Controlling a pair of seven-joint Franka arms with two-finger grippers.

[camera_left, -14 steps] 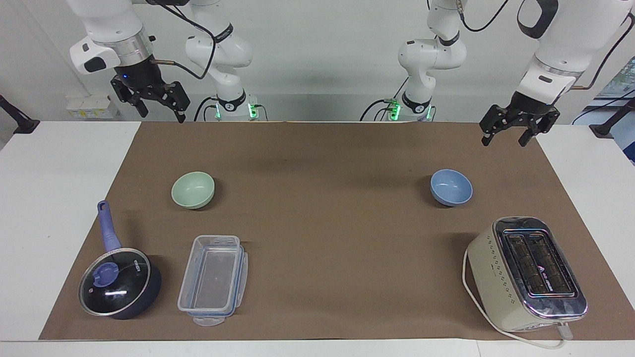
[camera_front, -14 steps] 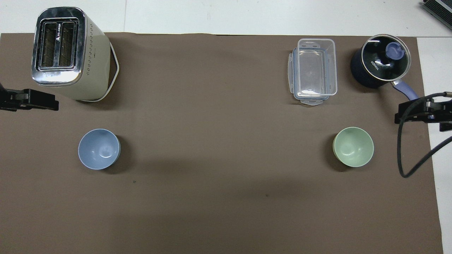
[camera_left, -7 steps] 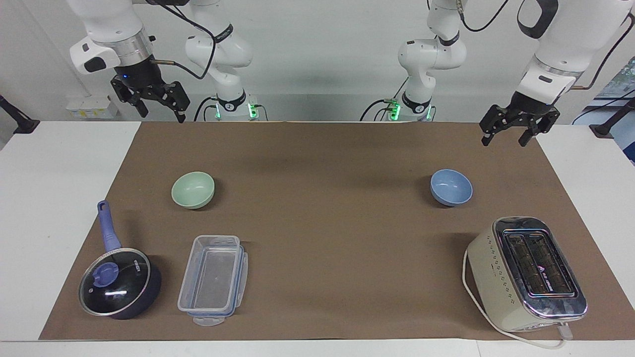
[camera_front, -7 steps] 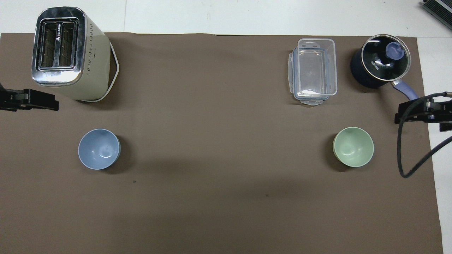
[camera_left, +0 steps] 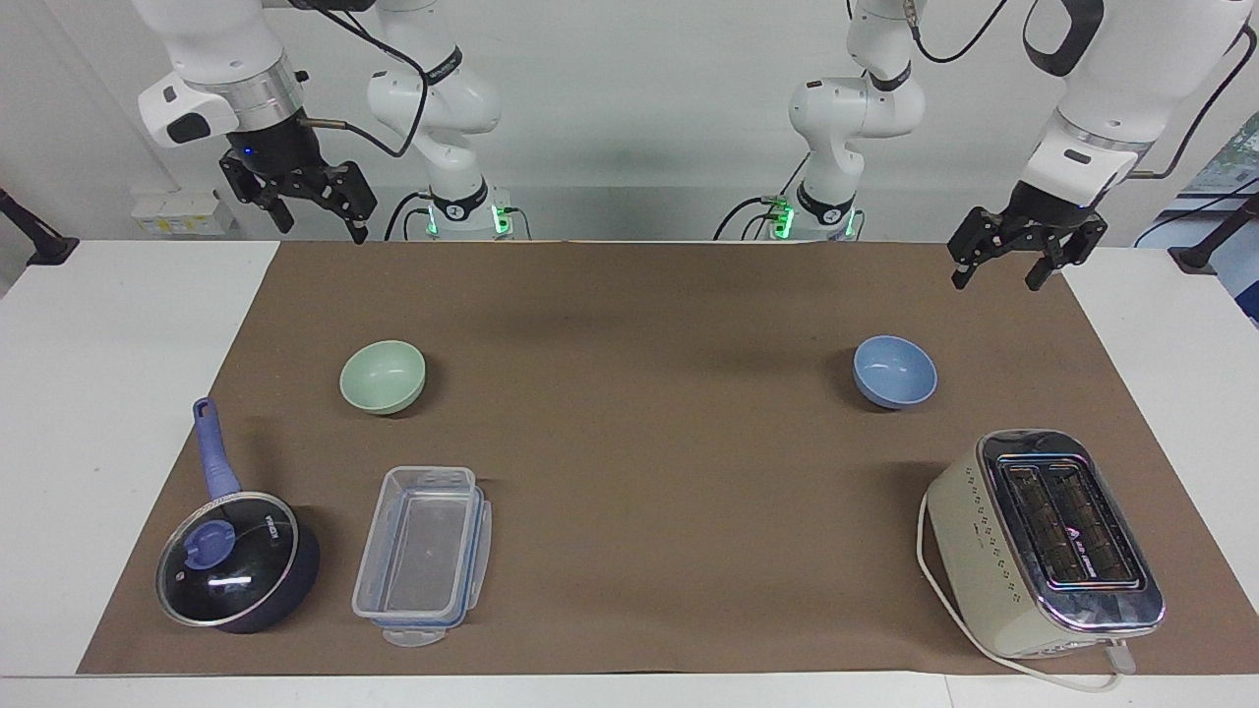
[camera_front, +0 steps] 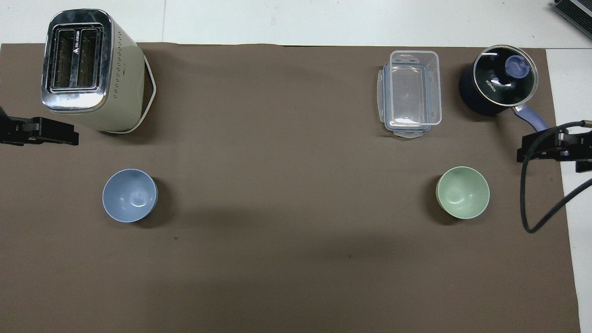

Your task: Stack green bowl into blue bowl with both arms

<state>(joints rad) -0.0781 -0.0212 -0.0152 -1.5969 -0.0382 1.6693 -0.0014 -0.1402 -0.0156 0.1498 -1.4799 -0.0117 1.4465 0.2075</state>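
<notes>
The green bowl [camera_left: 383, 376] stands upright and empty on the brown mat toward the right arm's end; it also shows in the overhead view [camera_front: 462, 192]. The blue bowl [camera_left: 894, 371] stands upright and empty toward the left arm's end, as the overhead view [camera_front: 129, 195] also shows. My right gripper [camera_left: 325, 231] hangs open and empty, high over the mat's side edge at the right arm's end. My left gripper [camera_left: 994, 280] hangs open and empty, up in the air over the mat's side at the left arm's end. Both are well apart from the bowls.
A cream toaster [camera_left: 1043, 541] stands farther from the robots than the blue bowl. A clear plastic container [camera_left: 423, 556] and a dark lidded saucepan [camera_left: 231, 560] with a blue handle stand farther than the green bowl. The brown mat [camera_left: 649, 472] covers the table.
The left gripper has edged very slightly toward the table's middle. The bowls and the right gripper have not moved.
</notes>
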